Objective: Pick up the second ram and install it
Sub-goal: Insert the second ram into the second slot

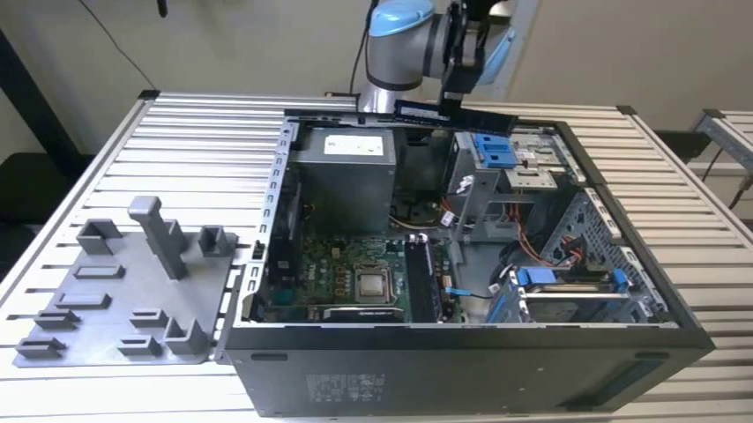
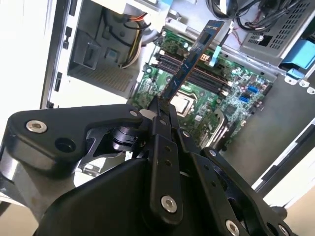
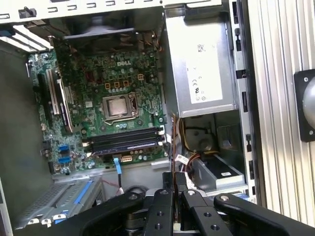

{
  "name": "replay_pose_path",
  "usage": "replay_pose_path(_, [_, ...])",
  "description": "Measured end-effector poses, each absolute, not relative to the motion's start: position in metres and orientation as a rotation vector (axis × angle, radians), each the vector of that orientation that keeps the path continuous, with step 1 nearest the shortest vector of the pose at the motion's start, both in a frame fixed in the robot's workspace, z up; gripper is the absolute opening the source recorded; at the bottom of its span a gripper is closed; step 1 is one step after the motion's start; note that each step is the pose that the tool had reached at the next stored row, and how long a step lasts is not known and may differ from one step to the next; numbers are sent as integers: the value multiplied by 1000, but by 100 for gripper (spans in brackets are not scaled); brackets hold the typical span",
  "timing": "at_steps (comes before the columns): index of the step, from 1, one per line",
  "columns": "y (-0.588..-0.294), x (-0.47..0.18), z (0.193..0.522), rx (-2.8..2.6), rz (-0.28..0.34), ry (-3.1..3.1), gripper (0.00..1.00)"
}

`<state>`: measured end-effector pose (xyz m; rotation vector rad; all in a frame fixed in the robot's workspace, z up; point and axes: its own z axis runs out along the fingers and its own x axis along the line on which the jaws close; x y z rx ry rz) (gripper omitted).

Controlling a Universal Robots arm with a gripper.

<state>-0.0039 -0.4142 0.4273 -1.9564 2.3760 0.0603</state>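
The second ram is a thin bluish stick that hangs level above the back edge of the open computer case, and my gripper is shut on it. In the second wrist view the ram sticks out from between the black fingers of the gripper, over the green motherboard. The long black memory slots lie beside the processor socket, well below the gripper.
A grey power supply fills the case's back corner. Blue-tabbed drive cages stand on the exterior view's right, with loose cables beside them. A grey plastic tray with upright blocks lies on the slatted table at the exterior view's left.
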Motion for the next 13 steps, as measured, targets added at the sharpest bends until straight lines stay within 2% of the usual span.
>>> replay_pose_path(13, [-414,-4,426,-1759,52,2522,13])
